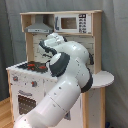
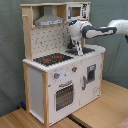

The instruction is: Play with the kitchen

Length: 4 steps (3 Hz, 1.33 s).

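second exterior view, read left to right: the kitchen (image 2: 62, 70) stands on a wooden floor (image 2: 30, 119) against a grey-green backdrop, its grey hood (image 2: 49, 20) and pegboard back at upper left, the black-red hob (image 2: 52, 58) on the counter (image 2: 35, 63) below, the windowed oven door (image 2: 64, 95) under that. further right sits the small microwave (image 2: 77, 11) on the top shelf, and beneath it the robot arm (image 2: 102, 31) reaches in from the second exterior view's right — its hand (image 2: 78, 49) hangs low over the sink end of the counter, just beside the dark faucet. whether the hand is spread or closed, and whether it has hold of anything, cannot be told from either view.

first exterior view, left to right: the hob (image 1: 34, 65), then the arm's white bulk (image 1: 65, 85), which hides the sink area.

progress, as a judgement: oven and cupboard doors appear closed and nothing loose lies on the counter — play seems centred on the faucet and sink, with hob knobs, oven and microwave apparently left to explore.
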Tool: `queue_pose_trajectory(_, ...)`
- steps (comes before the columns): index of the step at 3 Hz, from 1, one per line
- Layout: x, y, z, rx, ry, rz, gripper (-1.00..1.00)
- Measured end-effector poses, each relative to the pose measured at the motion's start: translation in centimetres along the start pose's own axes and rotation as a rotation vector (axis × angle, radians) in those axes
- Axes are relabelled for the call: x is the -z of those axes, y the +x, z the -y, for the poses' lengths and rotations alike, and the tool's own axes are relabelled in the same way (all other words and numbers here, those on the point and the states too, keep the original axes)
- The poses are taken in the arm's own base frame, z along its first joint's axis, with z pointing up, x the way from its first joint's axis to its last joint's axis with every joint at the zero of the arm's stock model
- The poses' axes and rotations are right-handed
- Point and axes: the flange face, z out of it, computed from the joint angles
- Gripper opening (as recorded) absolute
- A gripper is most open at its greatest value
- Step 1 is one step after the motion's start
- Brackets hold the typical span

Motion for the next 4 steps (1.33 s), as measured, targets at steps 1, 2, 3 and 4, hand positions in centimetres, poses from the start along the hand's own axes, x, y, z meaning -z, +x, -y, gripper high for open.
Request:
queue_pose_trajectory(1, 0.0, 0.0, 0.0, 0.001, -0.002, 0.002, -1.00)
queue_pose_trajectory(2, 0.0, -0.4, 0.5, 0.013, -0.017, 0.013, -1.00)
queue_pose_trajectory(3, 2.1, -0.8, 1.9, 0.030, -0.012, 0.015, -1.00)
queue_pose_trajectory(4, 4.3, -0.8, 2.2, 0.024, -0.008, 0.015, -1.00)
